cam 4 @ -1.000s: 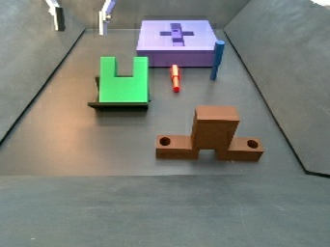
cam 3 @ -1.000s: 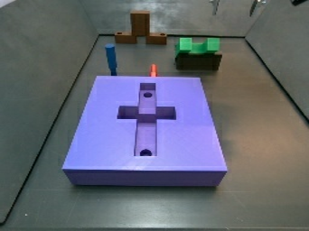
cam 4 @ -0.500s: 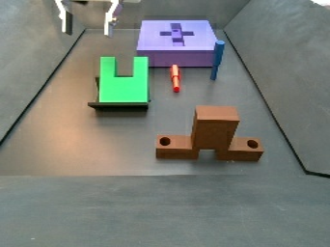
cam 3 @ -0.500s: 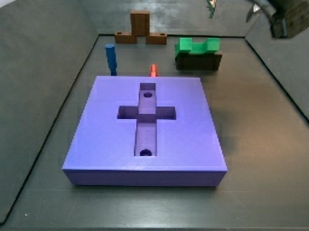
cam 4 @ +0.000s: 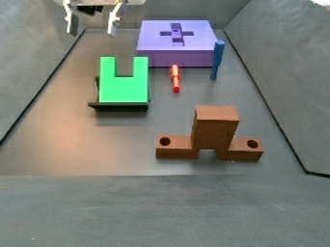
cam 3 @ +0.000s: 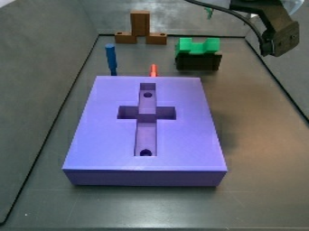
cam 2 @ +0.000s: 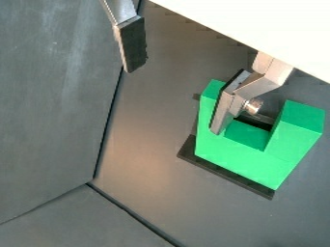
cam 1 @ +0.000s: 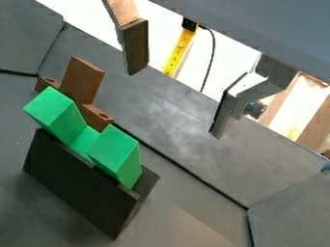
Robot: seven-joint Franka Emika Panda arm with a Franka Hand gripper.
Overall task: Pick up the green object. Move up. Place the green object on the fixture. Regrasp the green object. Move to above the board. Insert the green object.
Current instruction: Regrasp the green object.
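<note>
Resting on the fixture point(cam 4: 98, 102) on the dark floor, the green object point(cam 4: 123, 79) lies beneath the parted, empty gripper point(cam 4: 95, 19)

My jaws point(cam 4: 95, 21) hang apart and empty above the counter point(cam 4: 77, 135), near its edge by the green object point(cam 4: 122, 81). That object lies on the fixture point(cam 4: 99, 103), beside the board point(cam 4: 177, 43). The wooden piece point(cam 4: 210, 134) stands well apart from the board.
</note>
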